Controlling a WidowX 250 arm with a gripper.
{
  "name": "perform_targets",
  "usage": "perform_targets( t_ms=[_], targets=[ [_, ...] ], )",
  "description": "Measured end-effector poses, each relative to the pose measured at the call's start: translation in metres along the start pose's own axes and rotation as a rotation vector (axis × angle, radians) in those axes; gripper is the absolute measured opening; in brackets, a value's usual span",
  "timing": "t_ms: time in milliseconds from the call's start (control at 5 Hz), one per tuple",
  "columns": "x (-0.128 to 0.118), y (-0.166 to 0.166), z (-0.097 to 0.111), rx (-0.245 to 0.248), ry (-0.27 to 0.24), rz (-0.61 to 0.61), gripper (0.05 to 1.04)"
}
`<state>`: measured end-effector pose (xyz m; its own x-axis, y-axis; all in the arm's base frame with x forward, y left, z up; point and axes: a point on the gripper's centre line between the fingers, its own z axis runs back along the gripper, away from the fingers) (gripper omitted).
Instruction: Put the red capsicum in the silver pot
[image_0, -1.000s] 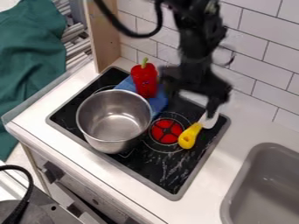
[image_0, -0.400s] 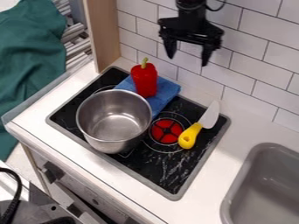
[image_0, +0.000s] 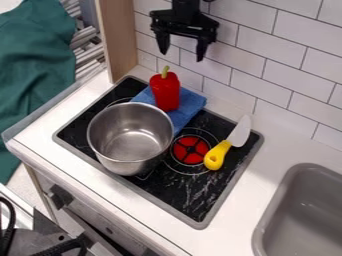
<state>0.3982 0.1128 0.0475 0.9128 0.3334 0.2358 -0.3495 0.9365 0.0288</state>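
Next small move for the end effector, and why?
Probably ease the end effector down over the red capsicum, fingers kept apart. It hangs open and empty above the capsicum, which stands upright on the blue cloth behind the silver pot, and the pot is open-topped with nothing in it.

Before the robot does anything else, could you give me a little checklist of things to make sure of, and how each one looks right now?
- Claw open and holding nothing: ok.
- Red pepper standing upright, its stem on top: ok.
- Silver pot uncovered, with nothing inside: ok.
- Yellow-handled knife away from the straight path between pepper and pot: ok.
- Claw lined up around the pepper, ready to grab: not ok; it is higher up, in front of the tiled wall.
- Pepper loose on the blue cloth, free to lift: cannot tell.
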Motion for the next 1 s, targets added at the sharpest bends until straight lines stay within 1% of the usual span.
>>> perform_targets(
  t_ms=[200, 400, 600, 800, 1000],
  targets=[
    [0.0, 0.008, -0.007, 0.012, 0.026, 0.008, 1.001],
    [-0.002, 0.012, -0.007, 0.03, 0.042, -0.002, 1.001],
    [-0.009, 0.013, -0.011, 0.037, 0.063, -0.008, 1.001],
    [-0.016, 0.023, -0.009, 0.024, 0.079, 0.012, 1.001],
    [-0.024, 0.04, -0.01, 0.016, 0.102, 0.044, 1.001]
  ],
)
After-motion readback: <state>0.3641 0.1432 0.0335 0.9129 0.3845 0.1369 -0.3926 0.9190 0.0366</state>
